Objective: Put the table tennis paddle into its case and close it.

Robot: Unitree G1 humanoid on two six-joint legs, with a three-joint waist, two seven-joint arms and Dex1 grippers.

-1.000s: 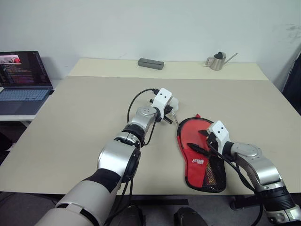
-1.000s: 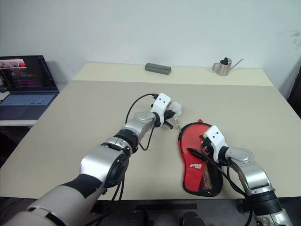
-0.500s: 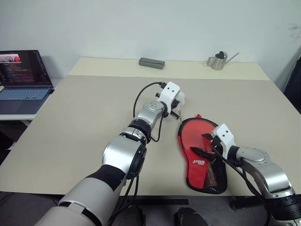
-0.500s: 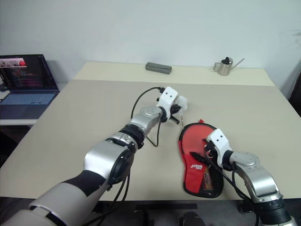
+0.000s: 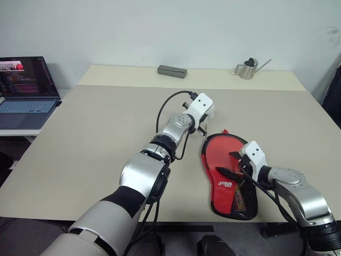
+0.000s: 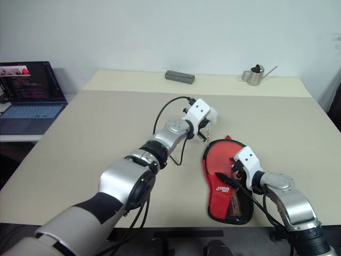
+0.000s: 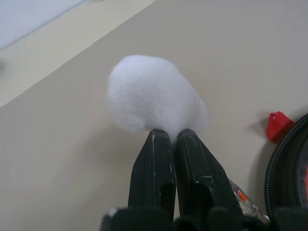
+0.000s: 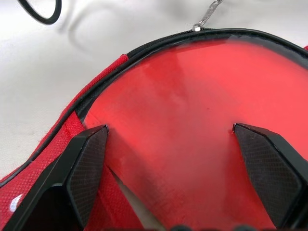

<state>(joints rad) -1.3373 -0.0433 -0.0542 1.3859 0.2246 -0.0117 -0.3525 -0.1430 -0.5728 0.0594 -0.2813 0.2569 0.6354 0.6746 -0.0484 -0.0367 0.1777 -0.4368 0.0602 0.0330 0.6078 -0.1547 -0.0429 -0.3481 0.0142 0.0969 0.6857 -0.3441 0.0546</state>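
The red case [image 5: 230,181] lies flat on the table near its front right, showing its white logo and black mesh pocket. Inside its black zip edge is a smooth red face [image 8: 192,110], which looks like the paddle's blade; the handle is hidden. My right gripper [image 5: 228,163] is open just above the case's round part, its fingers [image 8: 84,163] spread wide with nothing between them. My left gripper [image 7: 173,134] is shut on a white fluffy puff [image 7: 149,94], held just beyond the case's far end near the metal zip pull [image 8: 204,19].
An open laptop [image 5: 26,85] sits on a side table at the left. A grey block [image 5: 171,71] and a small metal watering can [image 5: 246,69] stand at the table's far edge. A red tab [image 7: 278,126] sticks out at the case's far end.
My left gripper has moved right and slightly up with the white puff, rolling a little. The right gripper has stayed open over the case.
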